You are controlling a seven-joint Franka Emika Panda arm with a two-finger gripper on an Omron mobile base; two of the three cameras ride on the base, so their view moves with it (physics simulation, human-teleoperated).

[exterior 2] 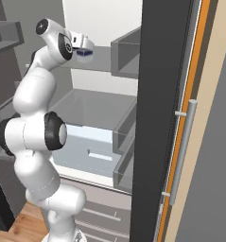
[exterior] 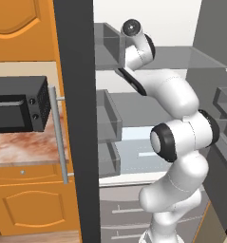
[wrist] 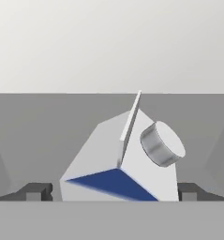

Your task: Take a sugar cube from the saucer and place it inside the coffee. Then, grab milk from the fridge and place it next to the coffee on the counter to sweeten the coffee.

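The milk stands on an upper glass shelf inside the open fridge. The gripper reaches over it, fingers spread wide on either side, not clamped.

On my fridge shelf, doors open, the white milk carton with blue band and grey cap stands between my spread fingertips.
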